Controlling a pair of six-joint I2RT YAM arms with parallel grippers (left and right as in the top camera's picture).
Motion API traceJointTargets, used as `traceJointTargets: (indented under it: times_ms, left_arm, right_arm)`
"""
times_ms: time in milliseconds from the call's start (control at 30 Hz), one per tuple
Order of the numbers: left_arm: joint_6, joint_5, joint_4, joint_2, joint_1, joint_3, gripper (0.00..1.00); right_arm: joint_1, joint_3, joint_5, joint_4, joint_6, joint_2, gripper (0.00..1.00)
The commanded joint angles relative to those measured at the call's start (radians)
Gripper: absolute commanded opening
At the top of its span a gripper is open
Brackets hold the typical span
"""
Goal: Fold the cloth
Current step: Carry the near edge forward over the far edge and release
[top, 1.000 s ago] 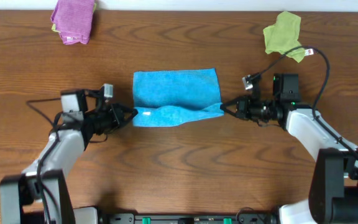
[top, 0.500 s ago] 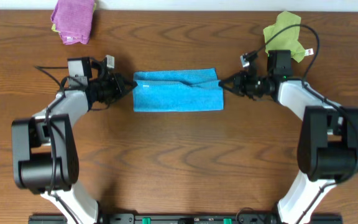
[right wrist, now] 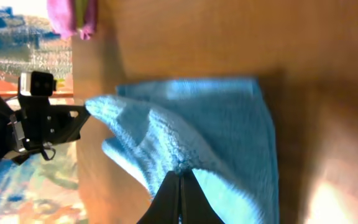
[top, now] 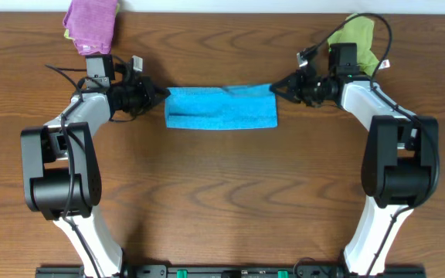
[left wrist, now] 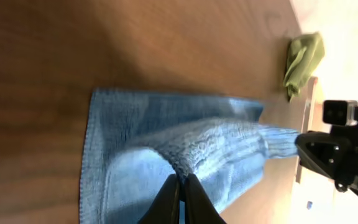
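Observation:
The sky-blue cloth [top: 221, 107] lies on the table as a narrow folded band between the two arms. My left gripper [top: 163, 96] is shut on the cloth's left end at its far corner. In the left wrist view the jaws [left wrist: 182, 180] pinch a raised ridge of the blue cloth [left wrist: 166, 137]. My right gripper [top: 275, 90] is shut on the cloth's right end. In the right wrist view the jaws [right wrist: 180, 175] pinch a fold of the cloth [right wrist: 229, 137].
A purple cloth [top: 91, 23] lies at the back left, also seen in the right wrist view [right wrist: 73, 17]. A yellow-green cloth [top: 355, 38] lies at the back right behind the right arm, also seen in the left wrist view [left wrist: 303, 59].
Both grippers have carried the cloth's near edge away from me over the far edge. The cloth went from a wide rectangle to a narrow band. Both arms moved toward the back.

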Motion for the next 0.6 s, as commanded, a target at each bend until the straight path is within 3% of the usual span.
traceJointTargets:
  times_ms: [0, 233, 567]
  left_arm:
    - [0.060, 0.031, -0.071, 0.005, -0.002, 0.013, 0.06]
    - [0.207, -0.041, -0.310, -0.030, -0.003, 0.013, 0.06]
    - [0.230, -0.129, -0.344, -0.059, -0.006, 0.013, 0.06]
  right_arm:
    - [0.025, 0.013, -0.027, -0.074, -0.078, 0.008, 0.01]
    - [0.021, 0.013, -0.027, -0.195, -0.147, 0.005, 0.01]
    - [0.020, 0.013, 0.026, -0.202, -0.153, 0.005, 0.01]
